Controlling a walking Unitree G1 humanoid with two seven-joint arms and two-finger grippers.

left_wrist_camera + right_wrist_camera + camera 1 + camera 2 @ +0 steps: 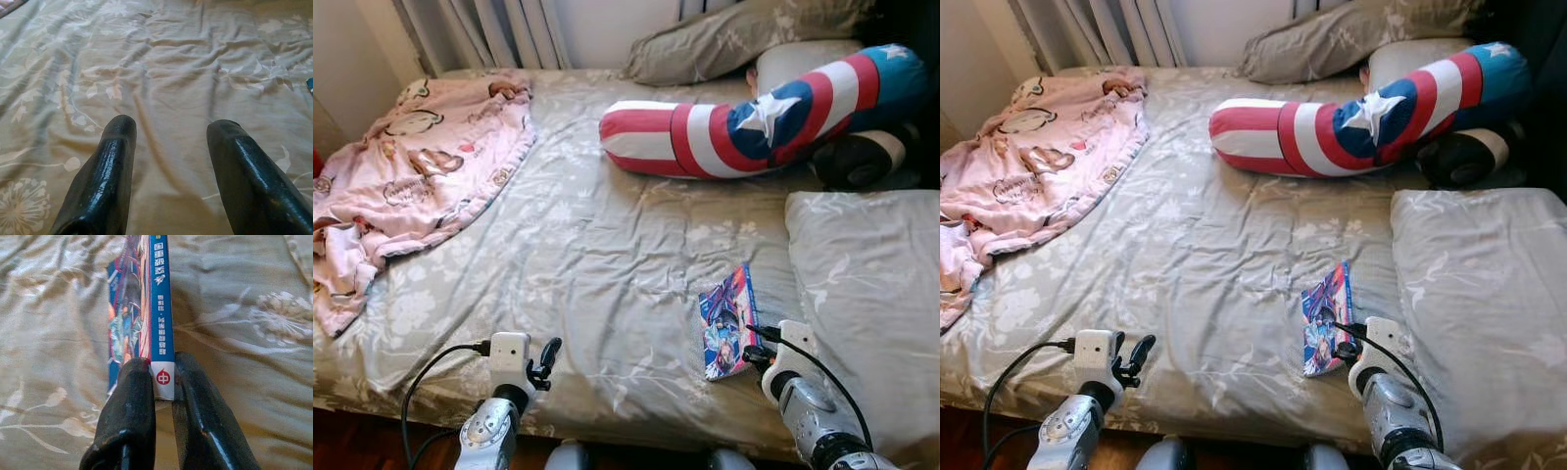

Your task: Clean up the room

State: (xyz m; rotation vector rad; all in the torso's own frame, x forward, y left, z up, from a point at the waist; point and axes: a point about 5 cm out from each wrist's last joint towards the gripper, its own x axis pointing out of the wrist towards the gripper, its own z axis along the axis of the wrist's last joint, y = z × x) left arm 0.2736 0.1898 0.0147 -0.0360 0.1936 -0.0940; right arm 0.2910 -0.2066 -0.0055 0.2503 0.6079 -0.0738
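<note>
Glossy paper book (729, 333) (matt cloth sheet (597, 255))

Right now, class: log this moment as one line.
right tool: shut on comic book spine | left tool: open above bedsheet

Two silver metal arms, white wrist camera blocks, looping black cables, glossy black two-fingered left gripper (168, 147)

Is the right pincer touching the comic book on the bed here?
Touching. In the right wrist view the right pincer has both black fingers pressed against the comic book at its spine end, with no gap.
</note>
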